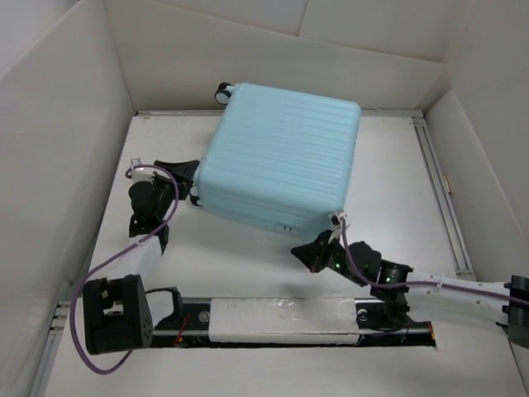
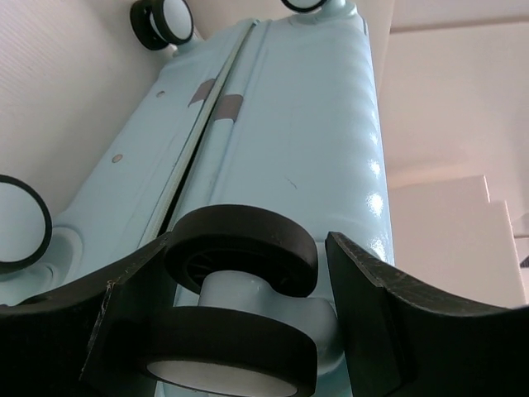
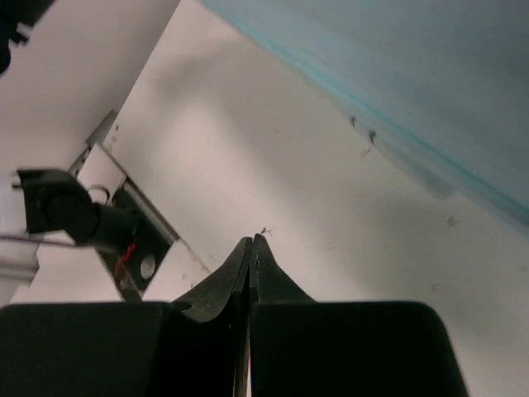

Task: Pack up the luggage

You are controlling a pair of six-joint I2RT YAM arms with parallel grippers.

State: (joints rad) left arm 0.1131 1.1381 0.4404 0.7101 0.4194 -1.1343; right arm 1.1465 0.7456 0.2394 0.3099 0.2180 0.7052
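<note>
The luggage [image 1: 281, 157] is a light-blue ribbed suitcase lying closed and flat mid-table, with one caster wheel [image 1: 223, 91] showing at its far corner. My left gripper [image 1: 188, 178] is at its near-left corner. In the left wrist view the gripper [image 2: 248, 240] is closed on a black double caster wheel [image 2: 240, 252], holding it between both fingers. My right gripper [image 1: 296, 251] is shut on nothing, low over the table just in front of the suitcase's near edge [image 3: 413, 74], fingertips [image 3: 251, 240] pressed together.
White walls enclose the table on the left, back and right. A black rail with a white taped strip [image 1: 281, 318] runs along the near edge between the arm bases. A metal track [image 1: 442, 190] runs down the right side. Three more wheels [image 2: 161, 21] [image 2: 16, 223] show on the luggage's end.
</note>
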